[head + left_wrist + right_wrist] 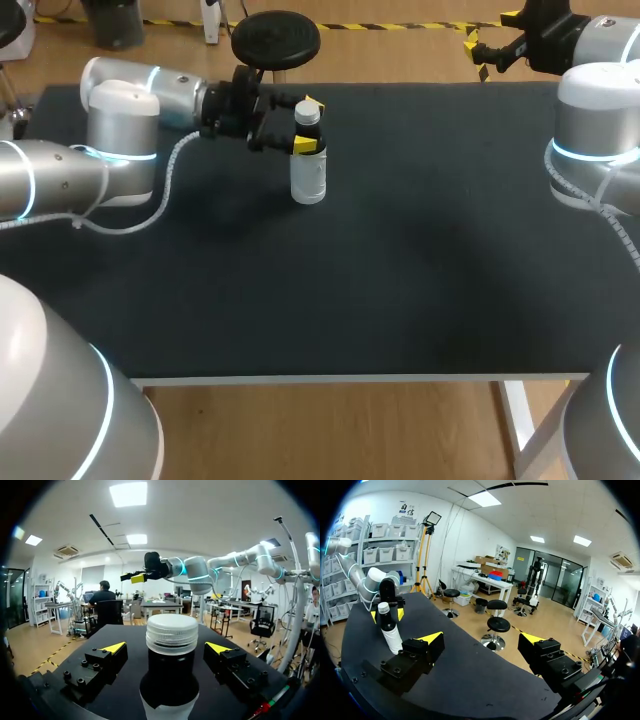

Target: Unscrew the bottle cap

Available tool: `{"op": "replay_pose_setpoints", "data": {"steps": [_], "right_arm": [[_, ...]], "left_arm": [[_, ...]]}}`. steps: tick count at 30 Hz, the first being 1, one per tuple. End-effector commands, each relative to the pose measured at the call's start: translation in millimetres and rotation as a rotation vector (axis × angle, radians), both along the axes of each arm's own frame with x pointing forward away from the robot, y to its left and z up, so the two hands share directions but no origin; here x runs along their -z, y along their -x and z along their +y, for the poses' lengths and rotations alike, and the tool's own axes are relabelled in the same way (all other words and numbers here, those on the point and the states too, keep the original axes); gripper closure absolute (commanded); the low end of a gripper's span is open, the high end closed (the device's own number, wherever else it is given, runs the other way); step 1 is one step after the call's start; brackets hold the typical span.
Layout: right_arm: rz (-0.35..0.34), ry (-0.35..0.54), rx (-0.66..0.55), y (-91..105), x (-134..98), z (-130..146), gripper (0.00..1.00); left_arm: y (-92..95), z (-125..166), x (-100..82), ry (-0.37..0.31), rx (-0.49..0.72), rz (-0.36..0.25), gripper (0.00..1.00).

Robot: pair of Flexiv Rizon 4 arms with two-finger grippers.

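Bottle, upright with its white cap, stands near the middle of the dark bench, between the spread fingers of my left tool, neither finger touching it. My right tool, far right, gapes wide, holding nothing.

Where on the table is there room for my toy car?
The big bare stretch of table between the bottle and the right arm is free, and so is the front edge. It is crowded near the middle, where the left gripper has its open fingers either side of the bottle.
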State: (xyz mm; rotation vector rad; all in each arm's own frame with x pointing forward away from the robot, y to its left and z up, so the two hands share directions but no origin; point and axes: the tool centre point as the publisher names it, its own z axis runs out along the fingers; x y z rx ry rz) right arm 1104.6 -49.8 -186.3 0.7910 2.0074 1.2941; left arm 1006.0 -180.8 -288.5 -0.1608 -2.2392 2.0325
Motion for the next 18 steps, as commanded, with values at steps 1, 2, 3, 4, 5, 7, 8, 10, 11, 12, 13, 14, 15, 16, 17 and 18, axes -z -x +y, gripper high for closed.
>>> {"op": "replay_pose_setpoints", "data": {"steps": [1, 2, 3, 4, 5, 7, 8, 10, 11, 12, 13, 14, 15, 16, 17, 18], "right_arm": [[0.001, 0.001, 0.000, 0.1, -0.4, -0.2, 0.00], [0.001, 0.001, 0.000, 0.1, -0.4, -0.2, 0.00], [0.001, 0.001, 0.000, 0.1, -0.4, -0.2, 0.00], [0.001, 0.001, 0.000, 0.1, -0.4, -0.2, 0.00], [0.001, 0.001, 0.000, 0.1, -0.4, -0.2, 0.00], [0.001, 0.001, 0.000, 0.1, -0.4, -0.2, 0.00], [0.001, 0.001, 0.000, 0.1, -0.4, -0.2, 0.00], [0.001, 0.001, 0.000, 0.1, -0.4, -0.2, 0.00], [0.001, 0.001, 0.000, 0.1, -0.4, -0.2, 0.00], [0.001, 0.001, 0.000, 0.1, -0.4, -0.2, 0.00], [0.001, 0.001, 0.000, 0.1, -0.4, -0.2, 0.00], [0.001, 0.001, 0.000, 0.1, -0.4, -0.2, 0.00], [0.001, 0.001, 0.000, 0.1, -0.4, -0.2, 0.00], [0.001, 0.001, 0.000, 0.1, -0.4, -0.2, 0.00], [0.001, 0.001, 0.000, 0.1, -0.4, -0.2, 0.00], [0.001, 0.001, 0.000, 0.1, -0.4, -0.2, 0.00]], "left_arm": [[-1.7, 1.4, 2.1, 0.001, 0.004, -0.001, 0.00], [-1.6, 2.1, 2.3, 0.002, 0.003, -0.001, 0.00], [-1.5, 2.8, 2.4, 0.002, 0.002, 0.000, 0.00], [-1.3, 3.6, 2.4, 0.003, 0.001, -0.001, 0.00], [-0.9, 4.7, 2.2, 0.005, 0.000, -0.002, 0.00], [-0.6, 6.4, 1.7, 0.006, -0.004, -0.004, 0.00], [-0.6, 6.8, 1.5, 0.007, -0.005, -0.005, 0.00], [-0.7, 7.0, 1.2, 0.010, -0.004, -0.008, 0.00], [-0.8, 7.0, 1.2, 0.010, -0.003, -0.008, 0.00], [-1.0, 6.7, 1.0, 0.011, -0.002, -0.008, 0.09], [-1.3, 6.1, 1.0, 0.013, 0.001, -0.008, 0.15], [-1.5, 5.4, 1.0, 0.013, 0.003, -0.009, 0.17], [-1.6, 4.8, 1.1, 0.014, 0.005, -0.009, 0.18], [-1.7, 4.3, 1.2, 0.014, 0.007, -0.009, 0.22], [-1.7, 4.0, 1.3, 0.015, 0.010, -0.009, 0.27], [-1.7, 3.8, 1.3, 0.016, 0.011, -0.009, 0.29]]}}
